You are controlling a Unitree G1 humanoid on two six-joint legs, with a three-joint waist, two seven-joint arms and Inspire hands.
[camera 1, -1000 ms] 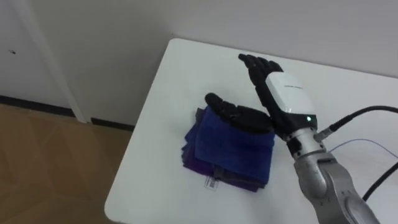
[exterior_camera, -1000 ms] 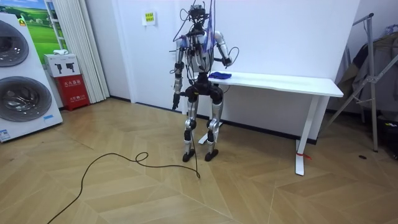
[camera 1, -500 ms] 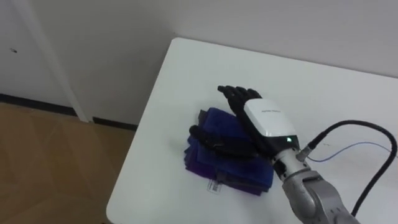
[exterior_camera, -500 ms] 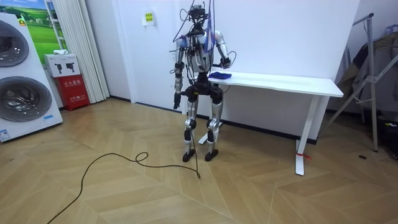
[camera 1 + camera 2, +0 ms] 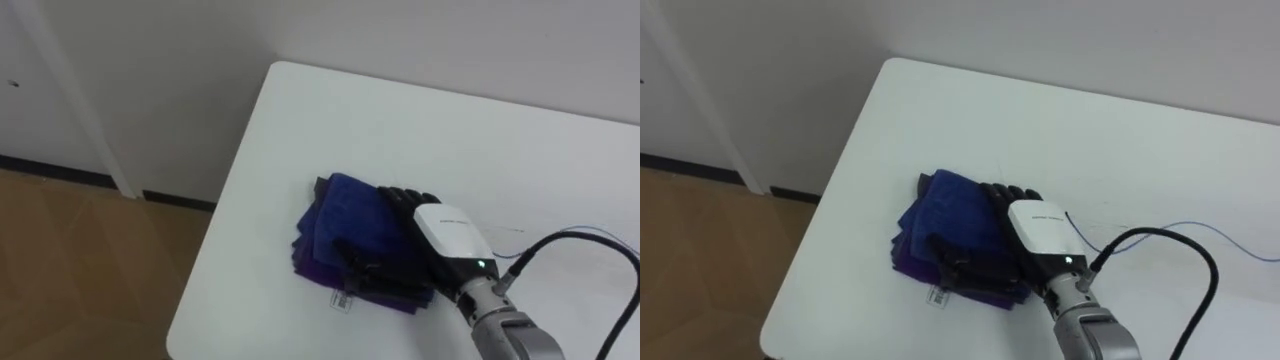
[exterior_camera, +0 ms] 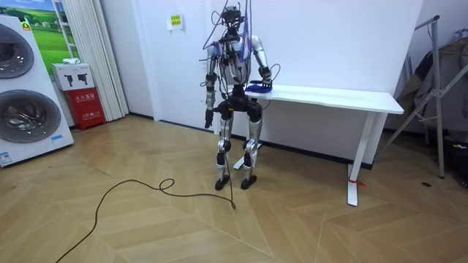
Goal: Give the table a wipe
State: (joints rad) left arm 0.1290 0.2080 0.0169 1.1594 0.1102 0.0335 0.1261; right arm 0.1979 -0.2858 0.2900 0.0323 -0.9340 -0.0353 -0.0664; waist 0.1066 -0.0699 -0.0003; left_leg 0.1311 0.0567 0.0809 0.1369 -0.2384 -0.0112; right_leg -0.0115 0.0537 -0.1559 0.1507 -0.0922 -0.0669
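Observation:
A folded blue and purple cloth [image 5: 335,225] [image 5: 935,225] lies near the left end of the white table [image 5: 400,120]. A small white tag [image 5: 343,298] sticks out at its front edge. My right hand [image 5: 440,235] [image 5: 1040,235] is tilted on its side, open around the cloth's right part, fingers along its right edge and the thumb spread along the cloth's front. In the room view I stand at the table's end with the right hand [image 6: 265,76] on the cloth [image 6: 254,88]. My left hand [image 6: 206,123] hangs at my side.
The table's left edge [image 5: 225,220] and rounded far corner drop off to a wooden floor [image 5: 80,260]. A white wall runs behind the table. Bare tabletop stretches right of the cloth. In the room view, washing machines [image 6: 25,95] stand far left and a metal rack [image 6: 439,88] far right.
My right hand has come down from above the table's far side and drawn back toward me. It now is tilted around the right side of the cloth, which has stayed in place.

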